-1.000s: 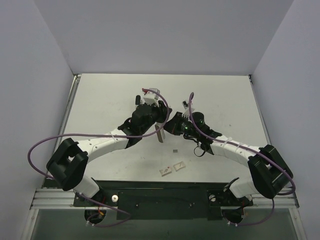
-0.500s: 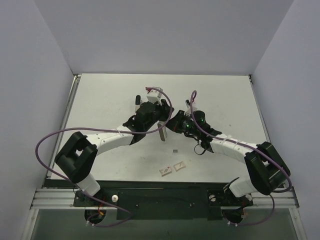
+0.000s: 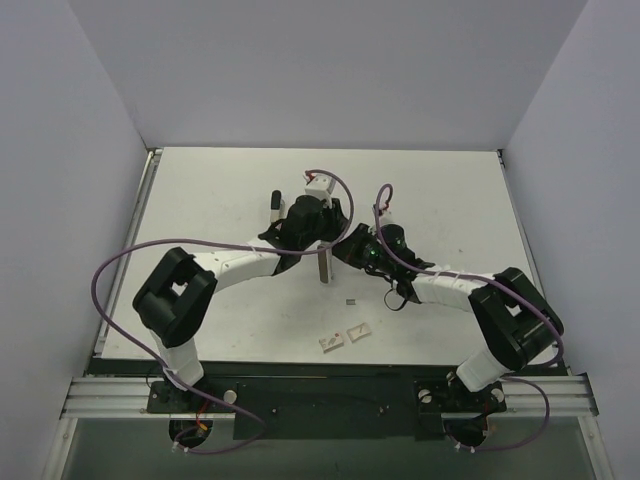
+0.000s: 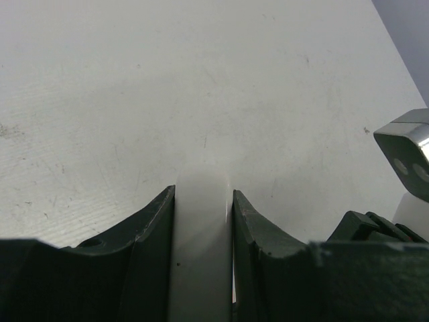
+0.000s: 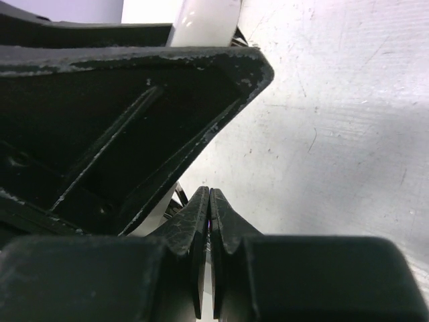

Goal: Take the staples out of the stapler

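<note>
My left gripper (image 3: 321, 250) is shut on the stapler (image 3: 323, 268), held above the middle of the table with its grey lower end hanging toward the near side. In the left wrist view its white shell (image 4: 201, 235) fills the gap between both fingers. My right gripper (image 3: 346, 250) is just right of the stapler, fingers pressed together with nothing seen between them (image 5: 210, 201). The left gripper's black body fills the upper left of the right wrist view, with the white shell (image 5: 204, 17) at the top. A tiny grey piece, seemingly the staples (image 3: 350, 301), lies on the table nearer the front.
Two small white squarish tabs (image 3: 331, 342) (image 3: 358, 331) lie near the front edge. A shiny grey metal block with two holes (image 4: 407, 151) shows at the right edge of the left wrist view. Purple cables loop over both arms.
The left arm's elbow has swung right and forward, and its wrist has turned. The right arm has folded in slightly. The stapler stays in about the same place between the grippers.
</note>
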{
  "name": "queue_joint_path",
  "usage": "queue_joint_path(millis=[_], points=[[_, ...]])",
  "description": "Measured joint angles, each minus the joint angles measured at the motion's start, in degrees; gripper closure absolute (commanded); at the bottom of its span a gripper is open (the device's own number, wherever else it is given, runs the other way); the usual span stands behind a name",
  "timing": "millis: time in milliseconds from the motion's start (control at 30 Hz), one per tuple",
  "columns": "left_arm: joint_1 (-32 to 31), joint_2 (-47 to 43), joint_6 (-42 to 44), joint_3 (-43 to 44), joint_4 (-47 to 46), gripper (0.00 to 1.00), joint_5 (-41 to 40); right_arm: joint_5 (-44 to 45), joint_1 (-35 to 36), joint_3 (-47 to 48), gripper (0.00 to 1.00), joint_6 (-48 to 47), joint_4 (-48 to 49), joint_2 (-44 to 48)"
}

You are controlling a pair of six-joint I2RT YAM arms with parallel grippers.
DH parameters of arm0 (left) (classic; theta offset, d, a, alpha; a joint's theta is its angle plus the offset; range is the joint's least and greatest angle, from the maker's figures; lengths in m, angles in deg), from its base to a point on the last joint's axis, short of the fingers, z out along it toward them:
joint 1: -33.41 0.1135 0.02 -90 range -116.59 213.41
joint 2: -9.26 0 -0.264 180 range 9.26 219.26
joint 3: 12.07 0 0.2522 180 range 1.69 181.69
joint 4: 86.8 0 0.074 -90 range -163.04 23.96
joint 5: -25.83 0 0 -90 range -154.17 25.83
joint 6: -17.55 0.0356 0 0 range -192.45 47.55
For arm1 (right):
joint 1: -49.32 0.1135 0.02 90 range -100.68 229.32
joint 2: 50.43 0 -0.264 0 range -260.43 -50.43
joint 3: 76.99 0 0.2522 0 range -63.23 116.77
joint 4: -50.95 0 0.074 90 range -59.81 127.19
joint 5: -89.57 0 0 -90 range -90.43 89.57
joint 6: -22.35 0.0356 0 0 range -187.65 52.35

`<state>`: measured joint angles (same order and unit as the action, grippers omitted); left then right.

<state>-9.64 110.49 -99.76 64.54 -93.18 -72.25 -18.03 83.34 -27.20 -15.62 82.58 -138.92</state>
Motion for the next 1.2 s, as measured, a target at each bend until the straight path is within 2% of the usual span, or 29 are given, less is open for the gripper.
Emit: queue_joint_path(millis=[200,367,700,967,1200], points=[[1.6,5.3,-0.2,6.7,7.1,1.0,5.3,0.3,-1.1,-0.2,1.0,2.8,2.5,-3.0],[2.4,6.5,-1.4,7.3,9.2,1.0,8.5,-0.8,-1.1,-0.8,1.0,4.8,3.3,-4.2],[2.7,4.9,-1.8,7.2,10.3,1.0,9.9,-2.0,-1.1,-0.9,1.0,5.1,3.5,-3.3],[2.7,-4.0,-4.5,5.1,9.7,1.0,12.7,-3.2,-0.2,-1.0,1.0,2.9,0.0,7.0],[1.6,-14.2,-10.7,0.1,6.1,1.0,18.1,-1.1,4.0,-1.0,1.0,-2.9,-9.3,20.1]])
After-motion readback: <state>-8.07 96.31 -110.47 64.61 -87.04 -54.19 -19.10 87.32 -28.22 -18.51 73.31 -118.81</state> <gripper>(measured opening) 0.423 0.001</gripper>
